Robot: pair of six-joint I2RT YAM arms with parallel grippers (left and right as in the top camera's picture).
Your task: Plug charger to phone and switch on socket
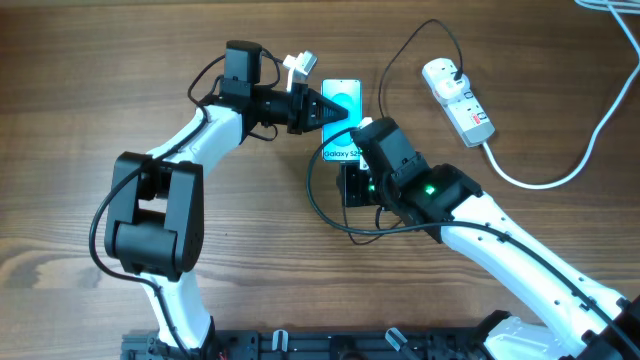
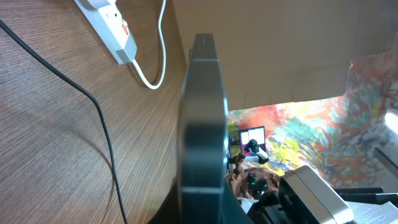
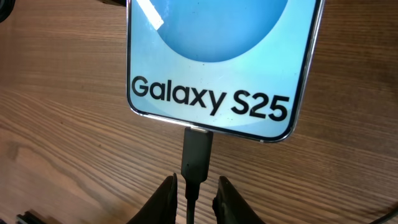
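Sitting in the port of the phone [image 3: 217,43] just ahead of the right jaws, the charger [image 3: 197,149] plug has them slightly spread beside its cable. Left jaws pinch the phone's left side; the socket [image 1: 458,100] lies well beyond both.

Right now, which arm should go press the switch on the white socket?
Probably right. The left gripper is busy gripping the phone. The right gripper straddles the charger, already at the phone's port, and reaches in from the socket's side.

I see the phone [image 3: 217,56] face up, reading Galaxy S25. The plug of the charger [image 3: 196,152] meets its bottom edge; the socket [image 1: 458,100] lies apart.
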